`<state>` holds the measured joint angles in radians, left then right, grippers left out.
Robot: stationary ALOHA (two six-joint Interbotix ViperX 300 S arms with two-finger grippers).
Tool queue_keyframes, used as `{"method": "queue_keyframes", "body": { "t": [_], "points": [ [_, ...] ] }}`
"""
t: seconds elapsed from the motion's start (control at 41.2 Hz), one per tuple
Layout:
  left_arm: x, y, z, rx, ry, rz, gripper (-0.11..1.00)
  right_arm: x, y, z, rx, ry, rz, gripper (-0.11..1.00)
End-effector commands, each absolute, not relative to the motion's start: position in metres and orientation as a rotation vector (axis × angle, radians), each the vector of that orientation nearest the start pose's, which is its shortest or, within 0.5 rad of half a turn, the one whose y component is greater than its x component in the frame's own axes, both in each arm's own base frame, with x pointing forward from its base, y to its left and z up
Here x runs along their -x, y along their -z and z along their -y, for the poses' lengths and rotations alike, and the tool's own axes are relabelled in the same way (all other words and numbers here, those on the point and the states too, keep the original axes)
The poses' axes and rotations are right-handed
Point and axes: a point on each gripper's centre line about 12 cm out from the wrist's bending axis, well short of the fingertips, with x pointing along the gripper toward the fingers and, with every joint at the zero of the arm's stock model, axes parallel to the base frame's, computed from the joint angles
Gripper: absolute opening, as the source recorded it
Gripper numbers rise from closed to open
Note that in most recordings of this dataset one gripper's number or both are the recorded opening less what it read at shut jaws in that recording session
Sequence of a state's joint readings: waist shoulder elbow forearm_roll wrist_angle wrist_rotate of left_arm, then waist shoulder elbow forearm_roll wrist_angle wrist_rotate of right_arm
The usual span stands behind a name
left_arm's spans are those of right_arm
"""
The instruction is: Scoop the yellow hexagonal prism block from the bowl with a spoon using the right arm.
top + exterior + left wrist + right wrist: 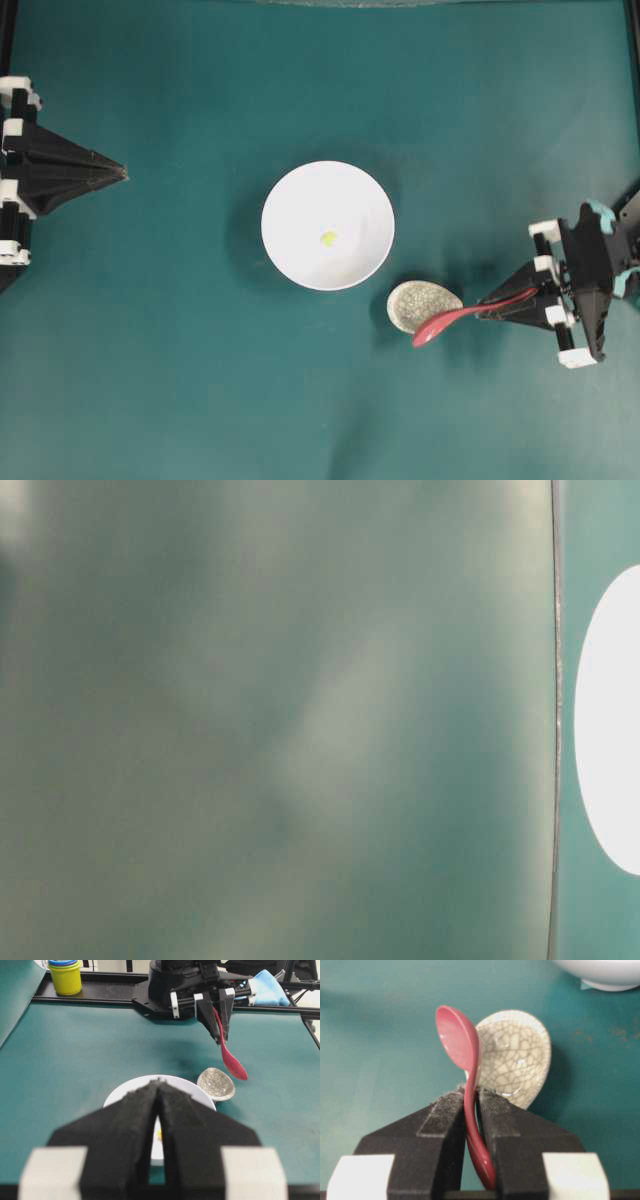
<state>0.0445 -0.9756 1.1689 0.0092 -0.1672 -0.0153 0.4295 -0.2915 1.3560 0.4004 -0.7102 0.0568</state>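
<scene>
The white bowl [285, 195] stands mid-table with the tiny yellow hexagonal prism block [327, 238] on its floor. To its lower right, my right gripper [487, 309] is shut on the handle of the pink-red spoon [448, 322]. In the right wrist view the handle runs between the pads of the gripper [471, 1094], and the spoon [459, 1040] is turned on its side, its scoop pointing away from the gripper. The scoop lies at the edge of the speckled spoon rest [412, 300]. My left gripper [122, 173] is shut and empty at the far left.
The spoon rest [517, 1055] sits just behind the scoop, between the spoon and the bowl. At the far table edge in the left wrist view stand stacked yellow cups [65, 977] and a blue cloth [267, 987]. The table-level view is a blur.
</scene>
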Motion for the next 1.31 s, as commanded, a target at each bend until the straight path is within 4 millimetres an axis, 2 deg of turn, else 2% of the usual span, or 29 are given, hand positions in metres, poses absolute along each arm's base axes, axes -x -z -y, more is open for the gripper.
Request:
{"method": "queue_keyframes", "body": {
  "t": [0.0, 0.316, 0.632, 0.923, 1.287],
  "points": [
    [-0.199, -0.294, -0.009, 0.005, -0.044, 0.002, 0.03, -0.217, -0.135, -0.064, -0.247, -0.099, -0.373, 0.16],
    [-0.199, -0.295, -0.009, 0.003, -0.044, 0.002, 0.03, -0.221, -0.149, -0.061, -0.253, -0.093, -0.324, 0.16],
    [-0.193, -0.301, -0.009, -0.009, -0.044, 0.012, 0.03, -0.224, -0.149, -0.061, -0.261, -0.088, -0.346, 0.16],
    [-0.194, -0.298, -0.009, -0.006, -0.044, -0.006, 0.03, -0.224, -0.147, -0.055, -0.270, -0.060, -0.358, 0.15],
    [-0.194, -0.297, -0.009, -0.012, -0.045, -0.011, 0.03, -0.228, -0.134, -0.051, -0.284, -0.011, -0.433, 0.15]
  ]
}}
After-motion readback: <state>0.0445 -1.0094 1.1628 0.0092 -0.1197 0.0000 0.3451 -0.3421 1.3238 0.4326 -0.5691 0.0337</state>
